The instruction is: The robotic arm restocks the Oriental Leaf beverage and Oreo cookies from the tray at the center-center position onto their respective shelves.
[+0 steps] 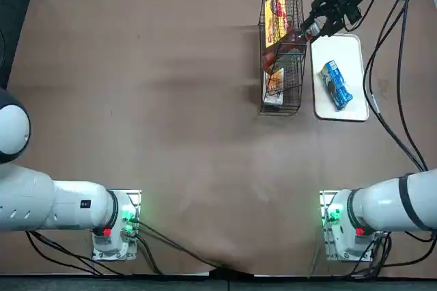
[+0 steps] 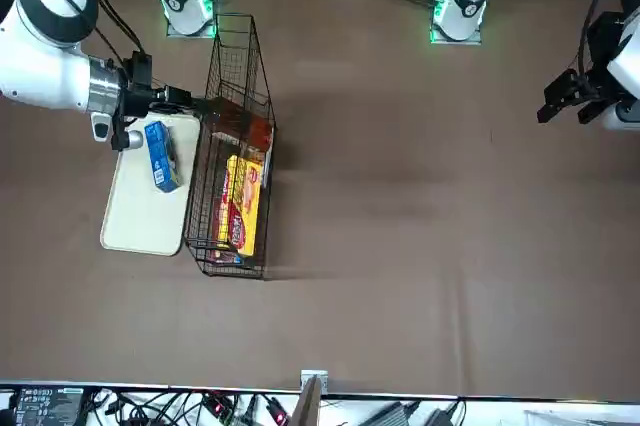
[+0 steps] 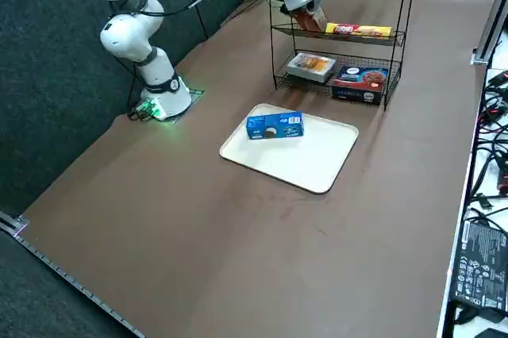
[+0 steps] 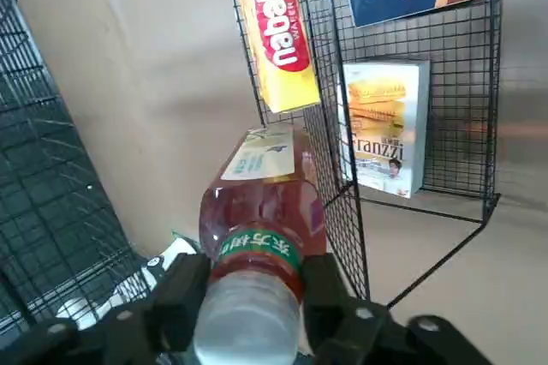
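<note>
Clasped by its neck in the right hand (image 4: 255, 272), the Oriental Leaf bottle (image 4: 261, 185) was presented base-first for shelving; seen from overhead, the Oreo packet (image 1: 336, 85) was set at the hand's five o'clock.

robotics lab, robot arm (image 3: 141, 28) bases bolted down, trailing cables (image 3: 497, 128)

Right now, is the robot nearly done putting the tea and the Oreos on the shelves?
Not yet. The tea bottle is off the tray, but I can't see that it's finished. It's in hand: the right pincer grips it at the wire rack, so it probably still needs letting go. The blue Oreo packet is left; it's lying on the tray.
</note>
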Robot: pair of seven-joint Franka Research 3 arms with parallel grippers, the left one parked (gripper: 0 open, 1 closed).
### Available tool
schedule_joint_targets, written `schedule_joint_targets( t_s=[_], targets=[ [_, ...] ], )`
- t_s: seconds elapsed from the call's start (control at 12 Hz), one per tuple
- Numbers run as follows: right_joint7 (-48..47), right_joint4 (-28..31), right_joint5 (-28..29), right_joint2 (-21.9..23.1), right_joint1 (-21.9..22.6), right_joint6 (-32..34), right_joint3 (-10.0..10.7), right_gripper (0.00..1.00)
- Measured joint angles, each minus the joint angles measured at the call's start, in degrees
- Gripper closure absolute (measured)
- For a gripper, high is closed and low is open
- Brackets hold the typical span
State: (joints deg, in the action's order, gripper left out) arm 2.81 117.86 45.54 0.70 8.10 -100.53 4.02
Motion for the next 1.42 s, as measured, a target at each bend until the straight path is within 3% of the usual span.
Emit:
schedule_joint_targets(
  t_s=[0.33, 0.75, 1.42],
  targets=[
    [0.1, 0.0, 0.1, 0.4, 0.2, 0.0, 0.0, 0.0],
    [0.2, 0.0, 0.1, 0.5, -0.5, 0.0, 0.8, 0.0],
    [0.3, -3.5, -4.8, 1.8, -7.9, 4.5, 1.4, 0.0]
  ],
)
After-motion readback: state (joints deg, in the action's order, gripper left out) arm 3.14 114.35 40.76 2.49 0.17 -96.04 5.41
